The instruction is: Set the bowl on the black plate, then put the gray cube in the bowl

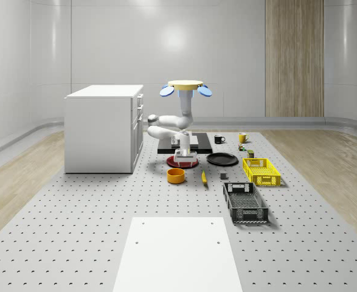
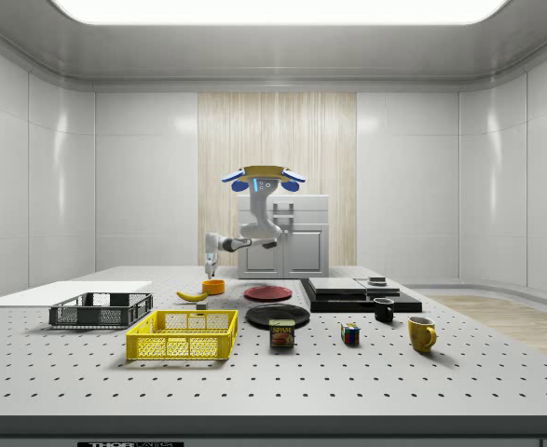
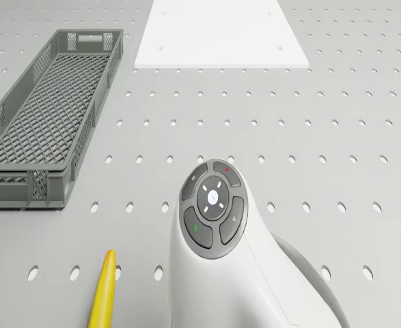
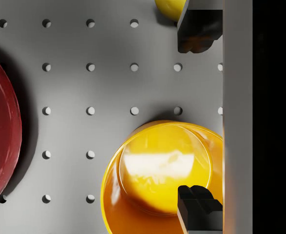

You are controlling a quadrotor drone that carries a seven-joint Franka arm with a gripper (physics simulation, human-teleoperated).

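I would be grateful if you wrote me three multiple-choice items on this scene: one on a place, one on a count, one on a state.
1. What does the gripper hang over?
A. the orange bowl
B. the white cabinet
C. the yellow mug

2. How many mesh crates stand on the table?
A. one
B. two
C. four

3. How do the gripper's fingers stand?
A. shut on the bowl
B. shut on the banana
C. open, holding nothing

Answers:
1 A: the wrist view looks straight down on the bowl, while the drone hovers above the red plate.
2 B: a yellow crate and a gray crate.
3 C: the fingertips sit wide apart above the bowl's rim.
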